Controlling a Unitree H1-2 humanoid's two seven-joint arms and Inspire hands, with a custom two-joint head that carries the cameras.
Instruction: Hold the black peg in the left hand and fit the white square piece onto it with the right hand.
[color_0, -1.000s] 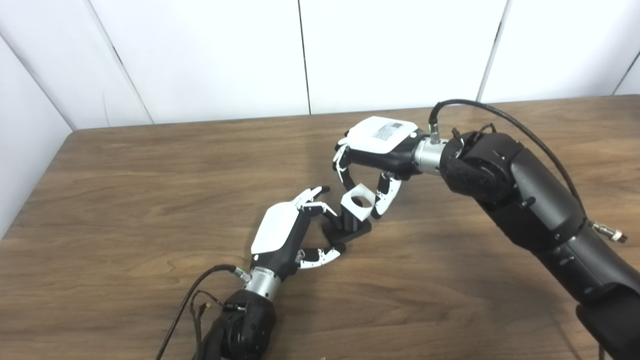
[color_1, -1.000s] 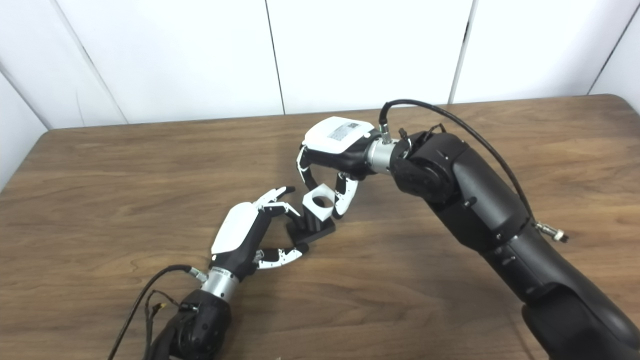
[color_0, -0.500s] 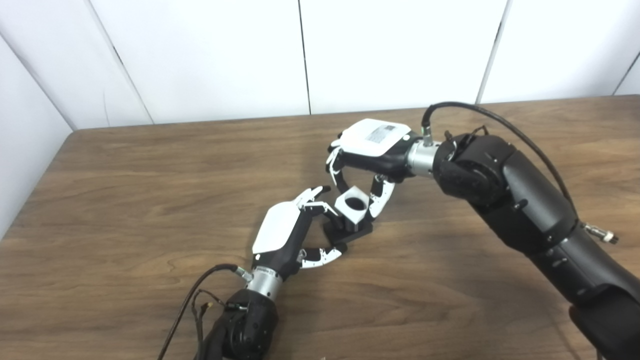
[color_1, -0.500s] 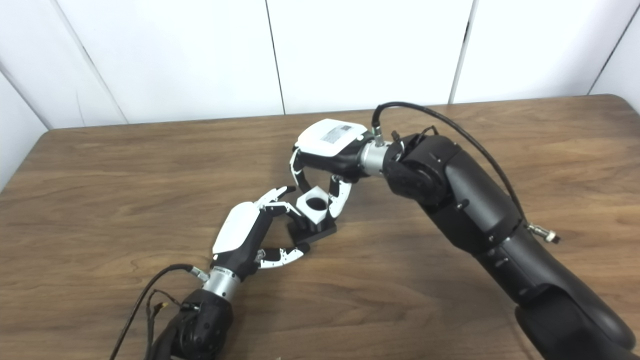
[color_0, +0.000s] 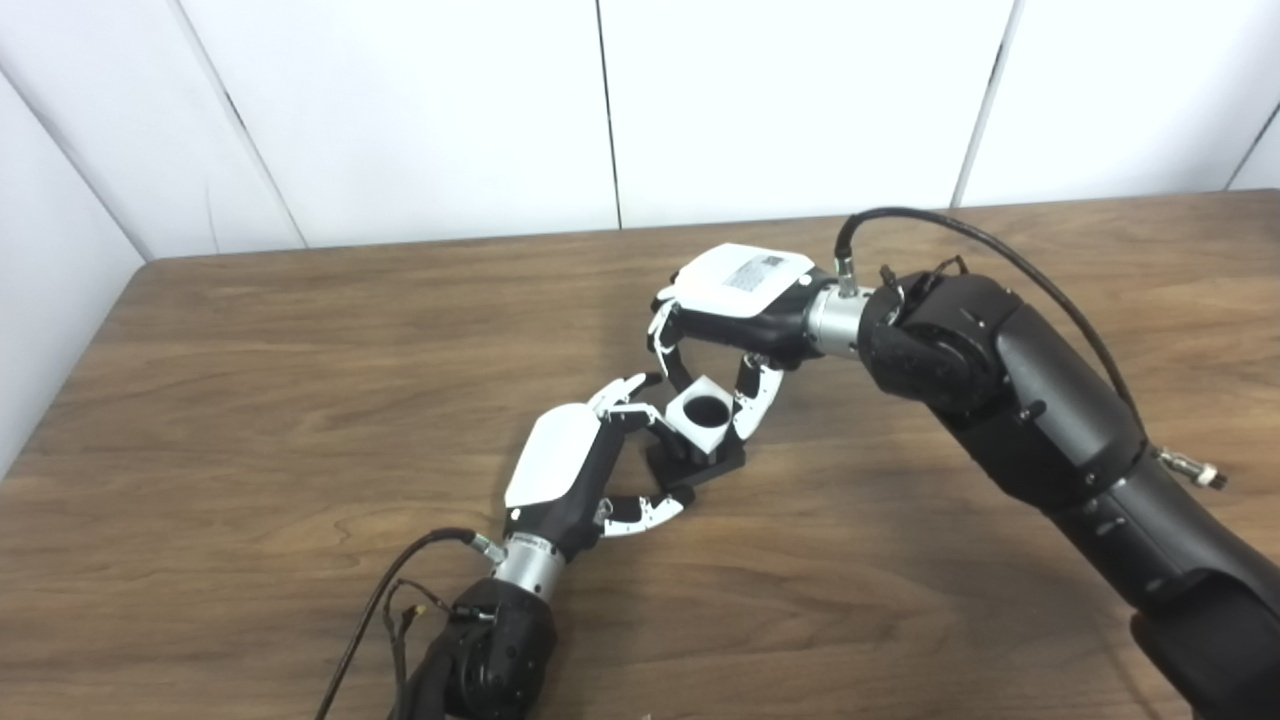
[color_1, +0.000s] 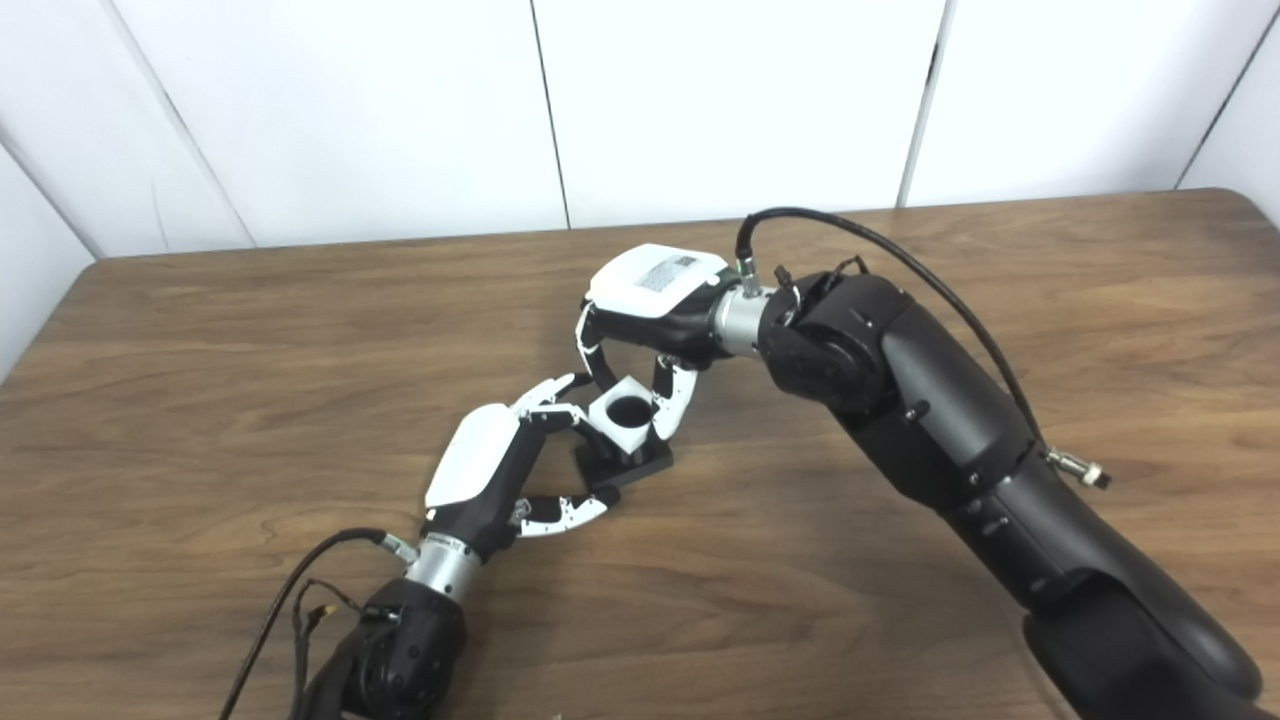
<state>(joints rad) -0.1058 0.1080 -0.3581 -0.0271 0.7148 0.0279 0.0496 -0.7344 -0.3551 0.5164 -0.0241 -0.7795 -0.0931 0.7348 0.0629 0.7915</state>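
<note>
Since 1 s ago, right hand (color_0: 735, 300) has carried the white square piece (color_0: 700, 418) slightly left, pinched between its fingers, now w/ hole directly over the black peg (color_0: 693, 458) on the bench (color_0: 250, 380). Left hand (color_0: 570, 470) curls round the peg base, steadying it. Step looks like seating: next needs straight push down, piece kept level, peg top hidden so depth unclear.

Small white square block (color_0: 701, 420) with a round dark hole through its top face, sitting level near the middle of the counter, directly above a black peg fixture (color_0: 697, 461). Hole facing upward, corners turned diamond-wise to the camera. Below it, the black peg's flat square base resting on the wood, upright post mostly hidden by the white piece; apparently partly inside the hole, though hard to confirm.
</note>
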